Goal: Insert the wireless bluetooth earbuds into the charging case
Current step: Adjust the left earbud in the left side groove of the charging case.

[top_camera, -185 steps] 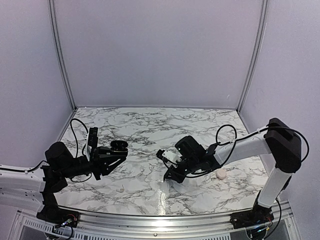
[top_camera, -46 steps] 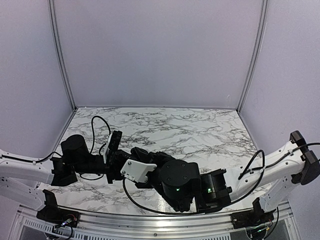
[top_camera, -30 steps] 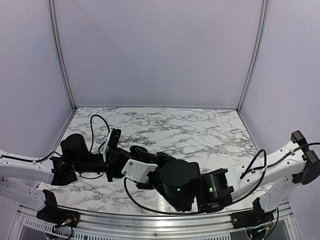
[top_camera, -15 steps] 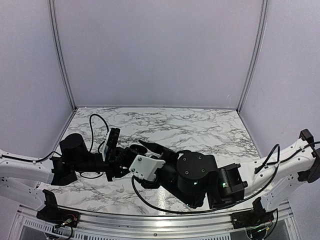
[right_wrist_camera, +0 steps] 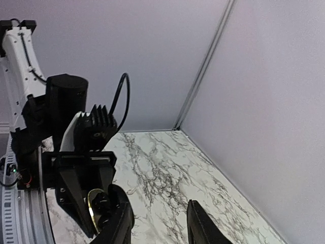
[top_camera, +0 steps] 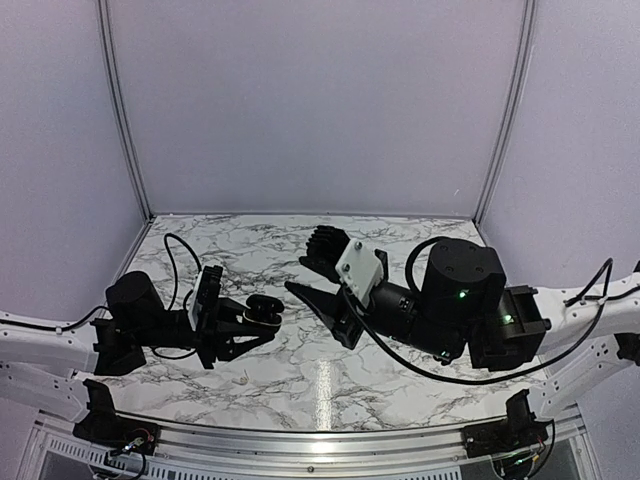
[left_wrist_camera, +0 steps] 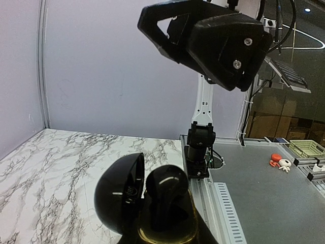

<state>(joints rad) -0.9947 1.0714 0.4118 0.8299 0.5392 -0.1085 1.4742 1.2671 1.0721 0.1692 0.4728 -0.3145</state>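
Presently listed, left to right. Item one: left claw, raised over the marble table, closed around a black round object. The left wrist view shows this object as two glossy rounded halves side by side, apparently a hinged shell standing open. Item two: right claw, raised well above the table and pointed toward the left claw, its two fingers moderately apart with nothing between them. Item three: the charging case and the wireless bluetooth earbuds, apparently the black round object in the left claw. From above, the bulky right arm covers much of the table's right half. Handling, by judgement: the earbuds should be very light, hard-shelled and slick, apt to skid or flick away under a pinch. They are best taken across the bud body, not the stem tip. The case, light with a smooth rounded shell, would likely slide when pushed. It wants holding by its lower half across the broad faces, leaving the lid free to swing. Markings: a small pale mark inside one half of the black object, too small to read; no brand or lettering legible on arms, claws or table.
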